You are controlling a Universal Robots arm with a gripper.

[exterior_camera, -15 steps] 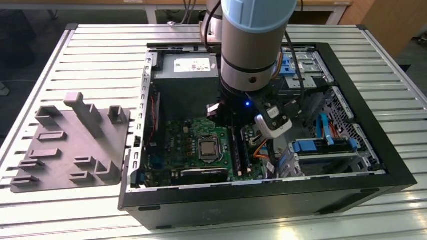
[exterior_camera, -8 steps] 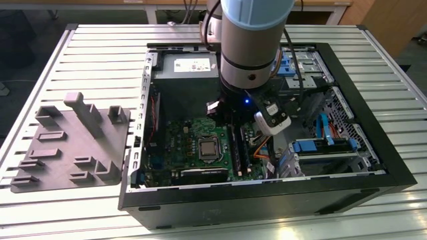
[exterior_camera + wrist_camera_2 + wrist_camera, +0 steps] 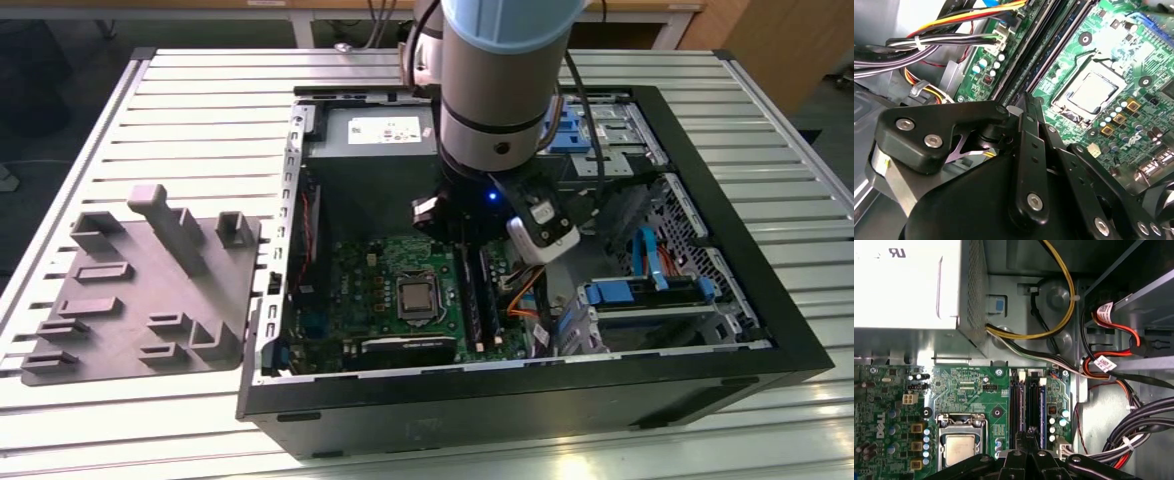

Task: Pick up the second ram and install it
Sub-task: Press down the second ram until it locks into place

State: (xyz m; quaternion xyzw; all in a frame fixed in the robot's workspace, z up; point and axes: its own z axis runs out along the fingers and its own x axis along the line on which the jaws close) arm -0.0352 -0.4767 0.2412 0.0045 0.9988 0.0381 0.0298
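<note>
Black gripper down inside the open computer case, over the memory slots.

In the first wrist view the black gripper (image 3: 1030, 436) has its two slim fingertips pressed close together, their tips right at the end of the dark memory slots (image 3: 1029, 407). The second ram (image 3: 1032, 407), a slim dark stick seen edge-on, appears to stand in a slot just ahead of the tips; whether they pinch its edge cannot be told. In the second wrist view the gripper (image 3: 1026, 102) points at the same slot rows beside the square metal processor socket (image 3: 1093, 93) on the green motherboard (image 3: 1134, 60). In the exterior view the arm reaches into the black tower case (image 3: 747, 330) lying on the ribbed metal surface (image 3: 200, 110), with a grey moulded plastic tray (image 3: 134, 290) just beside the case, on the exterior view's left.
</note>
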